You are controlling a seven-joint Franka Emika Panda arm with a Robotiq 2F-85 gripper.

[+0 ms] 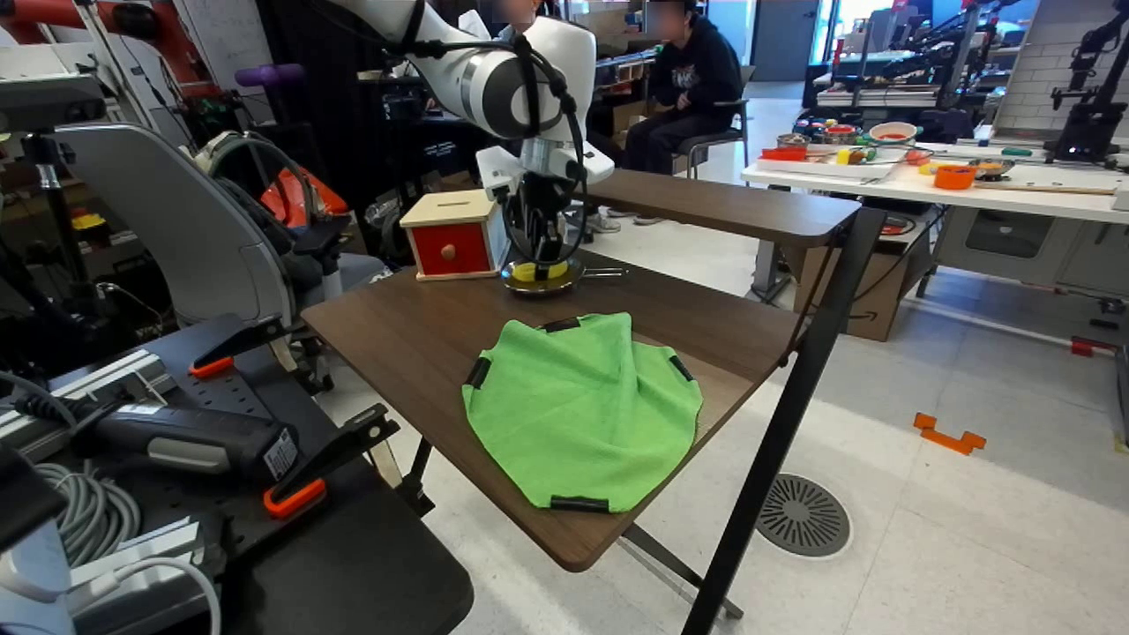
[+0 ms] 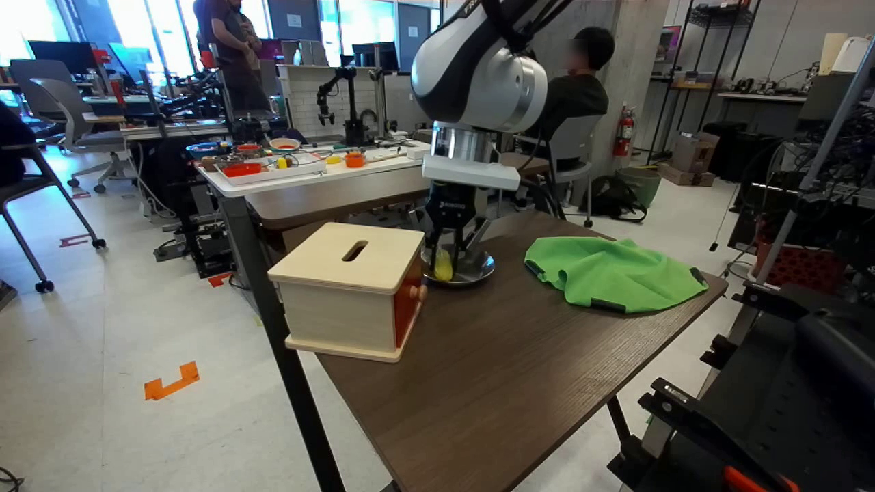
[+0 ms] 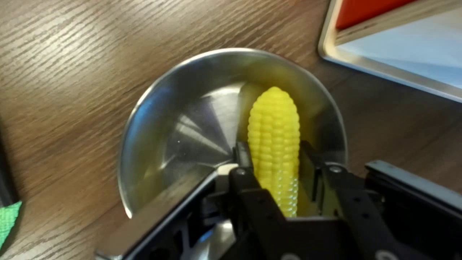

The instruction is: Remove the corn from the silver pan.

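Wrist view has your tool [image 3: 275, 155] straddling the toy corn cob [image 3: 275, 122], one black finger [image 3: 243, 155] along each flank; contact looks close, but you cannot tell from here whether they are clamped on it or merely alongside. The cob lies within the silver pan [image 3: 195, 139], off to one side, its rounded tip clear of the fingers and its near end hidden under the tool. Nothing shows it raised above the rim, so securing the hold and then lifting is likely your next step. Slipping is the first risk: the kernels look glossy and the tip tapers, so a light or off-centre pinch could let the cob roll or swing nose-down. Next, the pan itself: the finger nearer the wall could catch the rim, and a pan that looks this light might drag or tip along with you, its handle [image 1: 604, 272], visible in an exterior view, sweeping round. Just beside the pan stands the wooden slot box [image 2: 342, 311] with its red knobbed front [image 1: 466, 247]; swing that way while low and you could bump it. Farther out on the desk [image 1: 397, 344] lies the green cloth [image 1: 582, 414], well apart from the pan and rumpled; its raised folds might snag a low pass.
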